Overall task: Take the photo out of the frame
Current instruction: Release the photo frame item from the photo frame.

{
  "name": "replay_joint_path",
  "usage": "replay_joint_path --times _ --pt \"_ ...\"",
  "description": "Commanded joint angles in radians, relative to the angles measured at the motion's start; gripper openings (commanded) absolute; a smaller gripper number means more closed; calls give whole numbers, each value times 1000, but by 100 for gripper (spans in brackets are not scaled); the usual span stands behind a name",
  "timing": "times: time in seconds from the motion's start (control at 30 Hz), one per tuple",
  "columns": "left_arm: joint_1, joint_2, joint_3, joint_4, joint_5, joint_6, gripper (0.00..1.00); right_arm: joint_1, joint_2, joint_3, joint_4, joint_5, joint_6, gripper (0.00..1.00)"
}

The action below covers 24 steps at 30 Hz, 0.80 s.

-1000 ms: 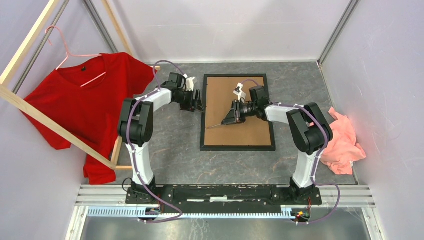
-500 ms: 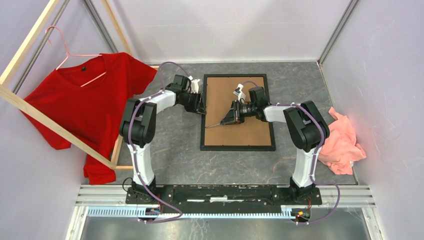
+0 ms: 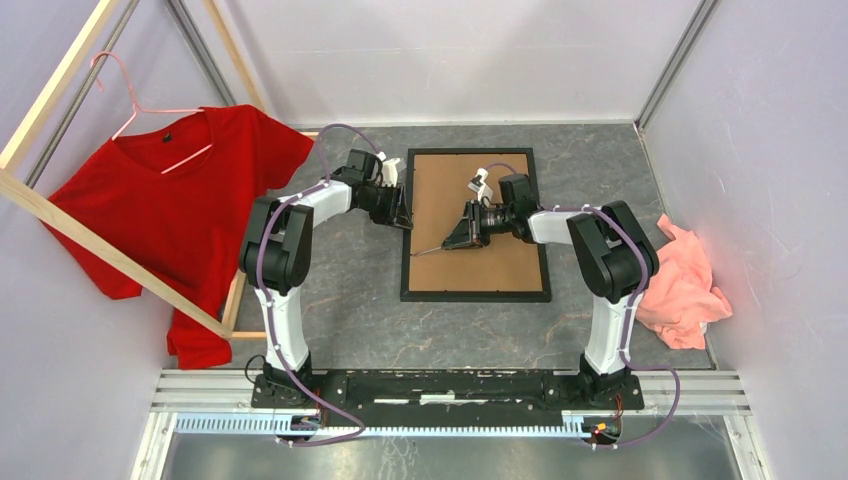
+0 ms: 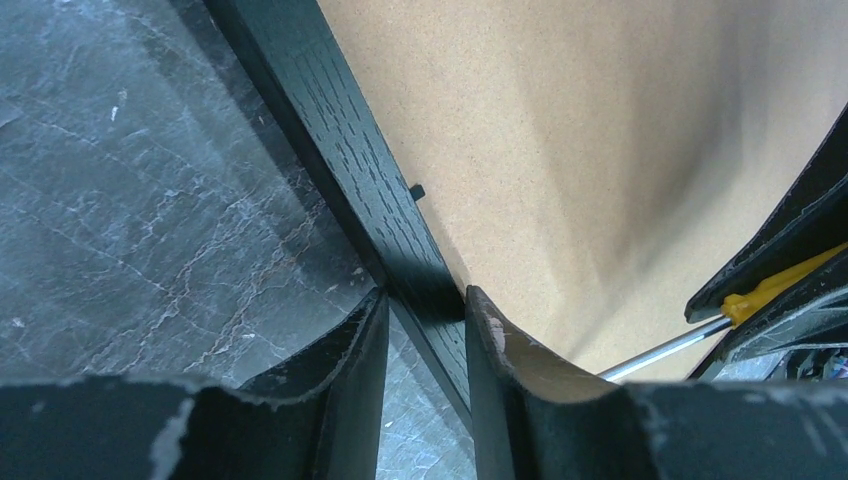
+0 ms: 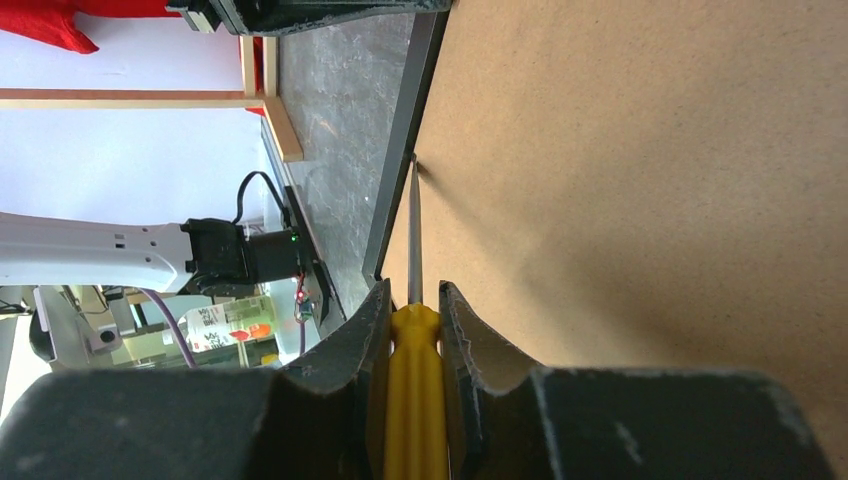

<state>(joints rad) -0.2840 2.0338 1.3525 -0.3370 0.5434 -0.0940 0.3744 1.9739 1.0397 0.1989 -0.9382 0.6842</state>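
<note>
Frame [image 4: 365, 180] rail between left jaws (grip unclear); right jaws tight around yellow screwdriver [image 5: 412, 400].

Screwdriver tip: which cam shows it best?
Right wrist. The screwdriver runs straight from the right tool, shut on its yellow handle, to its tip at the frame's inner edge. Top external shows only a thin sliver; left wrist catches handle and shaft, tip hidden.
</note>
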Motion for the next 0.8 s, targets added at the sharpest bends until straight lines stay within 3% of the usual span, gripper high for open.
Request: replay_joint_path --times 0.0,0.17,0.57,0.77 --pt "-10 11 -17 -4 -51 -21 36 -11 9 13 14 22 11 0" --pt "-11 18 -19 -4 -49 -25 34 -15 12 20 9 24 14 0" --pt "-13 37 -14 -10 -26 -32 3 -8 49 30 -3 36 23 0" --pt "-13 48 -5 -16 2 -35 2 2 58 37 -4 38 23 0"
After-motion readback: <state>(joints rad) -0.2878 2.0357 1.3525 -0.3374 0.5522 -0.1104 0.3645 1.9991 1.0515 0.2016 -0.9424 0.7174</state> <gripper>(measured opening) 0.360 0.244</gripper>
